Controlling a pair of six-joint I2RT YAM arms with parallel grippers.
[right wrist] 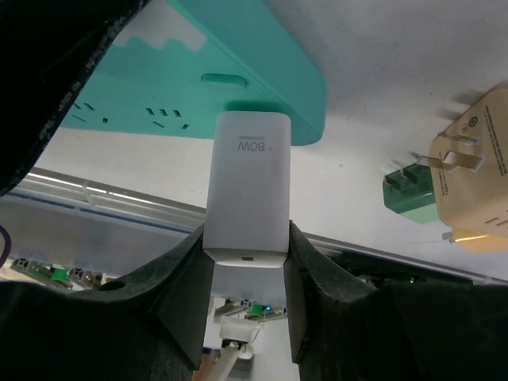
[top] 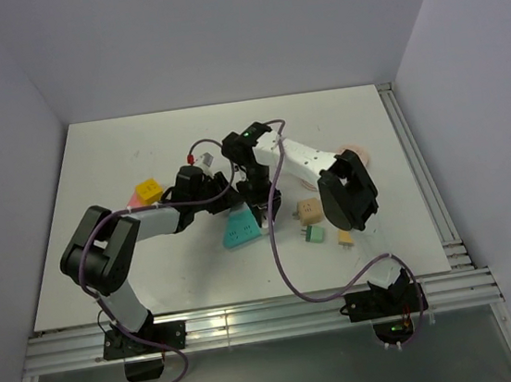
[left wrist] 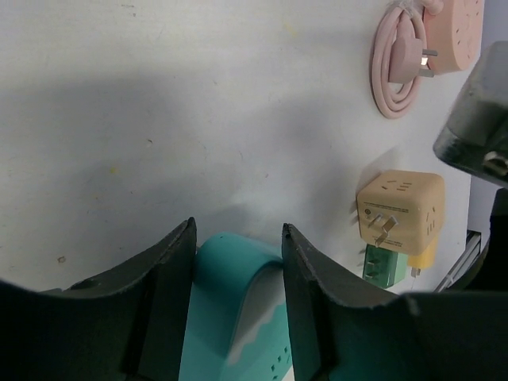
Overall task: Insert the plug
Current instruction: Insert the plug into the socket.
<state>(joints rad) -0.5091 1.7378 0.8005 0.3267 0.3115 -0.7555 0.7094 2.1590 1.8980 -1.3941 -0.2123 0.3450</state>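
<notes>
A teal triangular power strip (top: pixel 240 229) lies flat on the white table. It also shows in the left wrist view (left wrist: pixel 238 317) and in the right wrist view (right wrist: pixel 230 71). My left gripper (left wrist: pixel 238 230) straddles one rounded corner of the strip, and both fingers press on its sides. My right gripper (right wrist: pixel 246 234) is shut on a white 80W charger plug (right wrist: pixel 248 182). The plug's far end meets the strip's face beside an oval button. In the top view the two grippers, left (top: pixel 222 198) and right (top: pixel 258 209), meet over the strip. The plug's prongs are hidden.
A beige cube adapter (top: pixel 309 209), a green adapter (top: pixel 314 234) and a yellow one (top: pixel 345 236) lie right of the strip. A pink power strip with a coiled cable (left wrist: pixel 413 63) lies beyond. A yellow cube (top: pixel 149 191) sits at the left. Rails run along the near and right edges.
</notes>
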